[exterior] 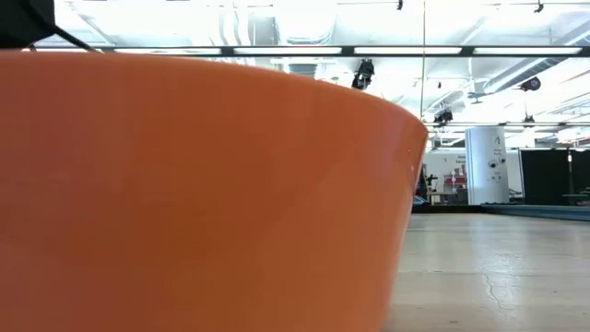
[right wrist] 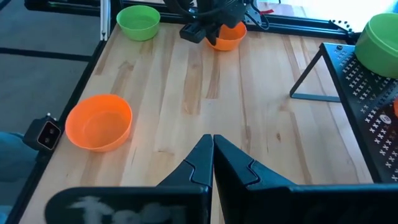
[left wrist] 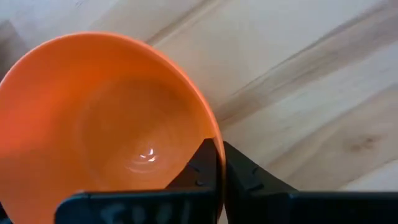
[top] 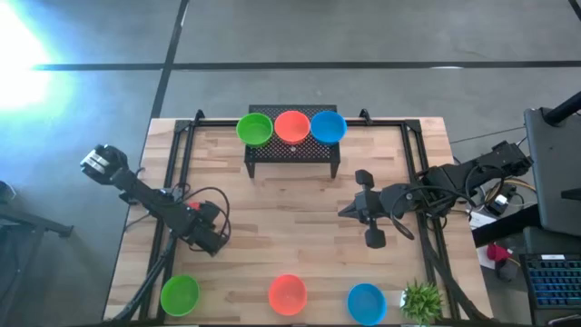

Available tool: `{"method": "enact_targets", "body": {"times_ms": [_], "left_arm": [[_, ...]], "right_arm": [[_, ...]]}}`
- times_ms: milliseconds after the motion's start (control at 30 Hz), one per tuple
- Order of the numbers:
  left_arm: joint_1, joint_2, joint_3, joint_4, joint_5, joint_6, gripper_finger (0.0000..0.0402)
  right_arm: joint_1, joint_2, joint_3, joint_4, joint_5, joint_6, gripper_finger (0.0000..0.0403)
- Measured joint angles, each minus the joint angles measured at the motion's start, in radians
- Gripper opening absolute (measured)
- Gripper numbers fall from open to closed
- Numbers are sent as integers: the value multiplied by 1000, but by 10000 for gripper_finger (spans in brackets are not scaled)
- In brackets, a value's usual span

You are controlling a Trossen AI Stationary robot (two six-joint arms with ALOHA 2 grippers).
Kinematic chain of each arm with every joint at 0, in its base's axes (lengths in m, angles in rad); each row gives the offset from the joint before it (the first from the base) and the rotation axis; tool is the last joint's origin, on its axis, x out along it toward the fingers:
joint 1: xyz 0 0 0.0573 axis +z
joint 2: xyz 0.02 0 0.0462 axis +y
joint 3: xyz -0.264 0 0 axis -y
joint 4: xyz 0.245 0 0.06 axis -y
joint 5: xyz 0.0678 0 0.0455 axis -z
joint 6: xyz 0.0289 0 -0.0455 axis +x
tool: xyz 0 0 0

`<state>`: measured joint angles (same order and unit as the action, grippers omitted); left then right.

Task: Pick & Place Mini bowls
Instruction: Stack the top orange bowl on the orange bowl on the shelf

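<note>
My left gripper (left wrist: 219,146) points down at the table's left middle (top: 207,234) and is shut on an orange-red mini bowl (left wrist: 106,124), also seen in the right wrist view (right wrist: 229,37). My right gripper (right wrist: 212,140) hangs shut and empty above the table's right middle (top: 347,211). A green (top: 254,128), an orange-red (top: 291,126) and a blue bowl (top: 328,126) stand on the black rack (top: 290,154) at the far edge. Along the near edge, green (top: 180,295), orange-red (top: 288,293) and blue (top: 366,302) bowls stand upright on their bases. My left gripper pinches the bowl's rim (left wrist: 216,144), one finger (left wrist: 199,169) inside the bowl and one (left wrist: 247,175) outside its wall. The fingers come from above, pointing down. The bowl stands upright, mouth up, and appears to rest on the table.
A small potted plant (top: 422,300) stands at the near right corner. The near orange-red bowl (exterior: 184,203) fills the low view. The black frame rails (top: 172,182) run along the table's left and right sides. Bare wood lies between the rack and the near bowls.
</note>
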<state>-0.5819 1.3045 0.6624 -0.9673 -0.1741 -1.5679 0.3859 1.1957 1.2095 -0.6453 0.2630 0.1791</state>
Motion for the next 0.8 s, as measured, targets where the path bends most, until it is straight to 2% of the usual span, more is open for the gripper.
{"method": "enact_targets", "body": {"times_ms": [267, 433, 633, 800], "left_arm": [[0, 0, 58, -10, -10, 56, 1], [3, 0, 148, -61, -72, 118, 1], [42, 0, 337, -230, -138, 222, 1], [138, 0, 550, -337, -205, 461, 0]], "right_arm": [[0, 0, 0, 0, 0, -25, 8], [0, 0, 0, 0, 0, -26, 8], [0, 0, 0, 0, 1, -26, 8], [0, 0, 0, 0, 1, -32, 8]]}}
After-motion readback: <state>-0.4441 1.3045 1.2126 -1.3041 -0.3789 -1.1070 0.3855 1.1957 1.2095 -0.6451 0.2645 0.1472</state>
